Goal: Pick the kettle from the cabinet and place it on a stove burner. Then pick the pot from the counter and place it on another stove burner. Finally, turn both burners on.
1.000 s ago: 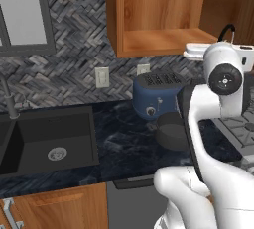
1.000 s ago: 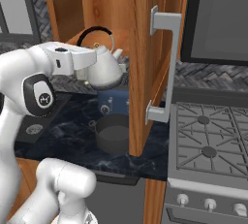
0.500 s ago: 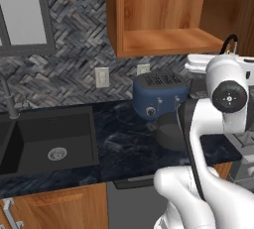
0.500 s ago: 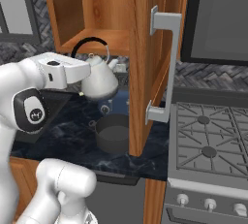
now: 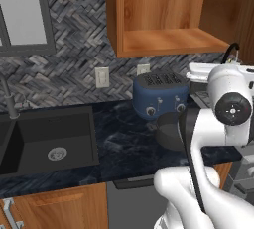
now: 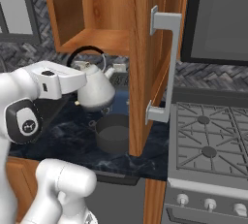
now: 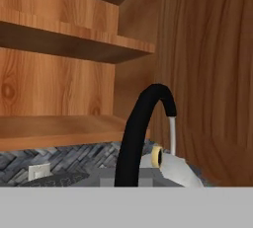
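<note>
I was working in a home kitchen: a dark marbled counter (image 5: 124,148) carried a sunken sink (image 5: 49,141) and a blue toaster (image 5: 161,99), a wooden wall cabinet (image 6: 140,48) hung above it, and a gas range (image 6: 208,145) stood beside it.

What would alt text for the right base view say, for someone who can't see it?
A white robot arm's fingers hold a small white kettle by its black handle in mid-air, just below the open wooden cabinet. Below it a dark pot sits on the counter; a grey stove stands to the right.
</note>
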{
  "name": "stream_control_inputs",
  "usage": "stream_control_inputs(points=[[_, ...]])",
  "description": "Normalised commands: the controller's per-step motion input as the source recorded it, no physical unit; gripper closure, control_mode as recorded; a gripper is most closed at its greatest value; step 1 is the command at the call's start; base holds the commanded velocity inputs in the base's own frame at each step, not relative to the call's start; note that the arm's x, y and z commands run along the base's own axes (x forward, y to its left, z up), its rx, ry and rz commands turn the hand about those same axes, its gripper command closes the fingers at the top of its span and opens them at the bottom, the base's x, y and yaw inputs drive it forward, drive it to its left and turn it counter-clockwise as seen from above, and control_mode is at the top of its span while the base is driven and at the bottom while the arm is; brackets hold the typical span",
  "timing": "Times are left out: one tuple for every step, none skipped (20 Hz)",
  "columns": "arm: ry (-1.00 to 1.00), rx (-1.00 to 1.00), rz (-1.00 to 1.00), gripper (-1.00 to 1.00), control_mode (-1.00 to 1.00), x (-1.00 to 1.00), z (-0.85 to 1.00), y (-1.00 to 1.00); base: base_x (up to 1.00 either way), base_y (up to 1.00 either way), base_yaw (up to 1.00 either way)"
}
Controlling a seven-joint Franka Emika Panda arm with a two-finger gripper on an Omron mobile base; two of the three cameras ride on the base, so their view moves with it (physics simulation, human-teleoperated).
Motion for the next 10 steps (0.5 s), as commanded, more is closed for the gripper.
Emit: stream_control_inputs(points=[[0.0, 0.0, 0.0, 1.0, -1.0, -0.35, -0.17, 0.06, 0.0, 0.0, 0.0], [0.0, 0.0, 0.0, 1.0, -1.0, -0.27, -0.1, 0.06, 0.0, 0.0, 0.0], [0.0, 0.01, 0.0, 1.0, -1.0, -0.26, -0.06, 0.05, 0.0, 0.0, 0.0], [0.0, 0.01, 0.0, 1.0, -1.0, -0.26, -0.05, 0.04, 0.0, 0.0, 0.0], [0.0, 0.01, 0.0, 1.0, -1.0, -0.29, -0.06, 0.03, 0.0, 0.0, 0.0], [0.0, 0.01, 0.0, 1.0, -1.0, -0.29, -0.04, 0.04, 0.0, 0.0, 0.0], [0.0, 0.01, 0.0, 1.0, -1.0, -0.29, -0.04, 0.03, 0.0, 0.0, 0.0], [0.0, 0.01, 0.0, 1.0, -1.0, -0.27, -0.01, 0.02, 0.0, 0.0, 0.0], [0.0, 0.01, 0.0, 1.0, -1.0, -0.22, 0.0, 0.0, 0.0, 0.0, 0.0], [0.0, 0.01, 0.0, 1.0, -1.0, -0.17, 0.0, 0.0, 0.0, 0.0, 0.0]])
